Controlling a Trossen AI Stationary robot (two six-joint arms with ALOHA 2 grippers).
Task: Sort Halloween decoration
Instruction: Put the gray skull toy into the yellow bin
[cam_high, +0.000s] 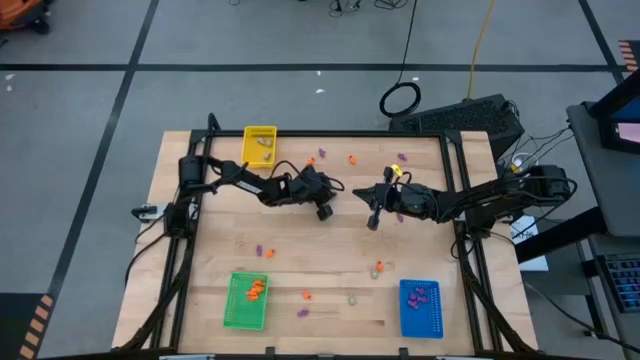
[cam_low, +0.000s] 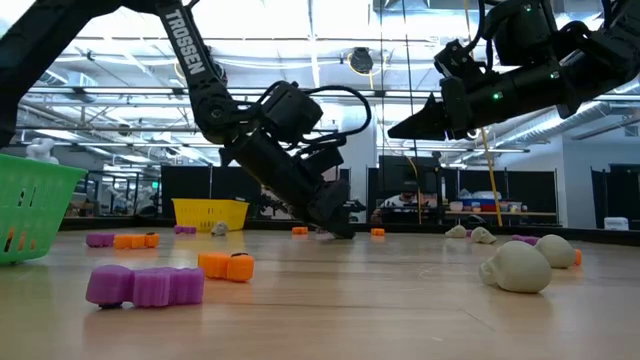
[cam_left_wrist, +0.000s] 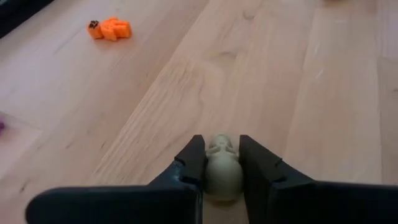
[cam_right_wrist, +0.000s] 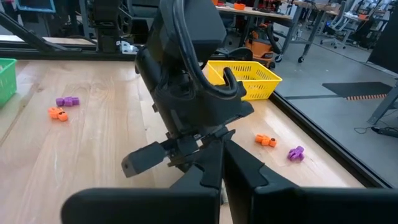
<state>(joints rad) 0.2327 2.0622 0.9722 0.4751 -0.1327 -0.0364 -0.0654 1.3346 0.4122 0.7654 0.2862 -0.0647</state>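
Left pincer (cam_left_wrist: 222, 163) clamps a smooth, rounded beige-grey skull trinket (cam_left_wrist: 222, 169) on the grained wooden table (cam_left_wrist: 298, 93).

The table (cam_high: 330, 270) was pale wood with darker grain streaks. The far-left tray (cam_high: 260, 146) was yellow, the near-left tray (cam_high: 246, 300) green with orange pieces in it, and the near-right tray (cam_high: 421, 308) blue with purple ones. Both arms were black; the left arm (cam_low: 200, 70) bore white lettering. Between the left gripper's (cam_left_wrist: 219, 163) black fingers sat a beige-grey skull (cam_left_wrist: 222, 173). An orange trinket (cam_left_wrist: 110, 28) lay beyond it. In the low view, a purple trinket (cam_low: 145, 285) lay beside an orange one (cam_low: 226, 266), and a beige skull (cam_low: 517, 267) lay to the right
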